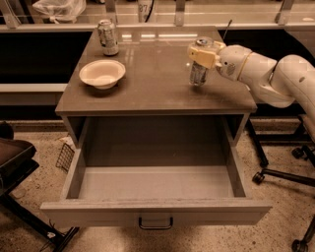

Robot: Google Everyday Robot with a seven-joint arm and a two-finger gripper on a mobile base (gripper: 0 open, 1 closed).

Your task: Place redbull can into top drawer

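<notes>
The gripper (199, 54) sits in the upper right of the frame, over the right front part of the grey tabletop (152, 86). Its white arm (268, 74) reaches in from the right edge. The yellowish jaws are clenched around the upper part of the redbull can (198, 75), a slim silvery can that stands upright with its pull-tab top showing just above them. The can's base is at the tabletop or just above it; which of the two cannot be told.

Below the tabletop, the top drawer (157, 184) is pulled fully out toward the bottom of the frame. Its grey floor and side walls are in plain view, with nothing seen lying inside. A small dark handle (155, 224) sits at the centre of its flat front panel. The redbull can is well apart from the drawer's opening, further up in the frame.

On the left part of the tabletop rests a shallow white bowl (102, 74). Behind the bowl, near the upper left corner of the tabletop, a shorter mottled can (108, 37) stands upright.

A dark office chair (12, 157) is cut off by the left edge, and the wheeled chair base (280, 174) of another shows at the right, on a speckled floor (275, 231). A crumpled plastic bag (59, 7) lies at the upper left, behind the tabletop.
</notes>
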